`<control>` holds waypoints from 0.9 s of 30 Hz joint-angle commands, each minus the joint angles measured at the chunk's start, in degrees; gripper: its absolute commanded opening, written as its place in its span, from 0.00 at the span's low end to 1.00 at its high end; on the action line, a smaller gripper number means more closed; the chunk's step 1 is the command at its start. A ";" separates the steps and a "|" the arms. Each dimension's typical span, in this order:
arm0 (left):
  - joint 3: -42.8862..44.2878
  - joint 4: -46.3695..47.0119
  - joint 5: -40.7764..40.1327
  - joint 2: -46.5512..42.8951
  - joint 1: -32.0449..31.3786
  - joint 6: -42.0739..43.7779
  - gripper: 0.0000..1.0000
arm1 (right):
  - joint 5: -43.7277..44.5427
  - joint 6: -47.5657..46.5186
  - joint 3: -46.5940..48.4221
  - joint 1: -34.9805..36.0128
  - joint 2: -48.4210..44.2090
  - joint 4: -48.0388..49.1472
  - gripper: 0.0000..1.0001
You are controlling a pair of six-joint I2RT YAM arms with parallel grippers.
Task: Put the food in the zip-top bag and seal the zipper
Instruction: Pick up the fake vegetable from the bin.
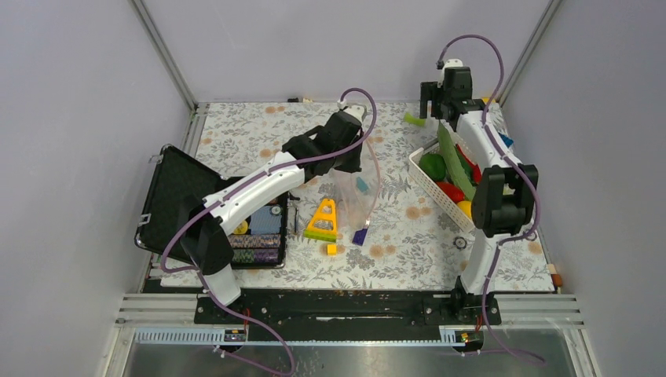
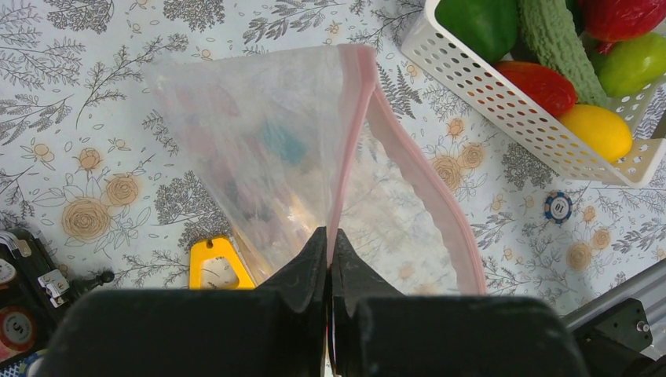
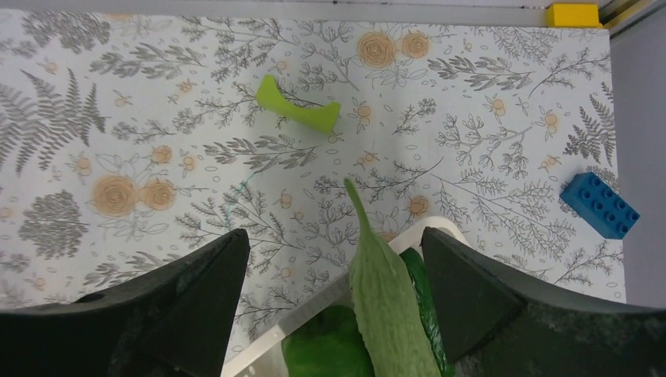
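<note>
While the floral-cloth table [image 1: 259, 126] fills the floor of the scene, a black case [image 1: 177, 188] lies open at its left edge. At the right a white slotted basket [image 1: 428, 184] holds most of the food.

The zip-top bag [image 2: 259, 149] hangs at the table's middle, just far of a yellow triangular toy [image 1: 323, 218]. The left gripper [image 2: 328, 236] has both fingers clenched together on the pink zipper [image 2: 428, 188], pinching 1 strip of it. The other strip curves away to the right, so the mouth gapes. A teal piece [image 2: 283, 141] shows blurred through the plastic. Whether the bag's bottom reaches the cloth I cannot tell.

In the basket a long green cucumber [image 3: 389, 306] lies lengthwise, its thin tip poking over the far rim. The right gripper [image 3: 334, 236] hangs above that tip with its fingers spread wide, 1 on either side. It holds nothing, and a gap shows between each finger and the cucumber. Beside the cucumber sit a green pepper [image 2: 479, 23], a red fruit [image 2: 538, 82] and a yellow fruit [image 2: 601, 129].

A blue brick [image 3: 599, 205] lies on the cloth right of the basket's far end. A small curved green piece [image 3: 298, 110] lies farther back, apart from everything. A blue-and-white chip [image 2: 558, 206] rests just near of the basket.
</note>
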 commanded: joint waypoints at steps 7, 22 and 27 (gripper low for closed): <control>-0.07 2.96 2.89 -2.27 0.68 -0.15 0.00 | 7.19 -5.70 8.03 0.39 9.67 0.07 0.81; -0.60 3.16 2.74 -2.72 0.72 -0.58 0.00 | 10.17 4.83 11.82 0.50 14.64 -5.15 0.71; -0.74 3.50 2.98 -2.61 0.82 -0.89 0.00 | 13.47 5.44 12.62 0.45 15.75 -5.40 0.67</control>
